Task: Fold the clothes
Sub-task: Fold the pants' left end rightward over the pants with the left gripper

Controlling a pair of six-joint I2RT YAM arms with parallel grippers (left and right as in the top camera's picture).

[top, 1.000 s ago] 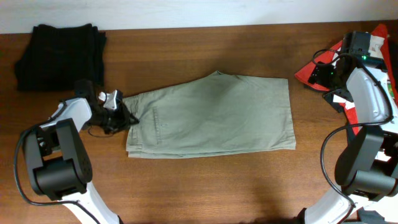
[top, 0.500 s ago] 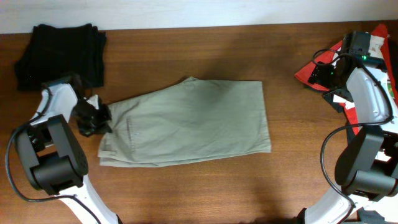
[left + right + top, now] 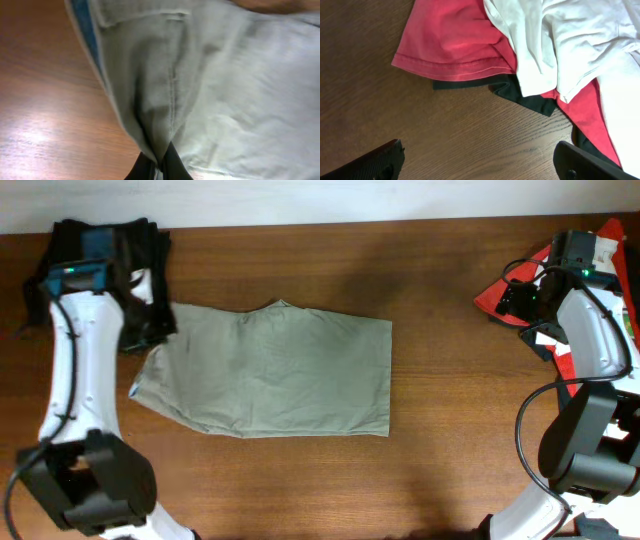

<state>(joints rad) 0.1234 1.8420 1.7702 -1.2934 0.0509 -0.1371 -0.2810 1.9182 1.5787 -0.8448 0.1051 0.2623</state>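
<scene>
The khaki-beige trousers (image 3: 275,370) lie folded on the table left of centre. My left gripper (image 3: 148,332) is shut on their upper left edge, next to the black garment. In the left wrist view the fingers (image 3: 159,167) pinch a fold of the trousers (image 3: 210,85), with a blue inner label edge showing. My right gripper (image 3: 515,300) is open and empty at the far right, hovering over bare wood (image 3: 480,160) in front of the red cloth.
A folded black garment (image 3: 100,255) lies at the back left. A pile of red cloth (image 3: 455,40), white T-shirt (image 3: 570,35) and a black piece (image 3: 520,95) sits at the back right edge.
My left gripper has dragged the trousers leftward and toward the back left; the whole cloth slid left. The right arm has not moved.
</scene>
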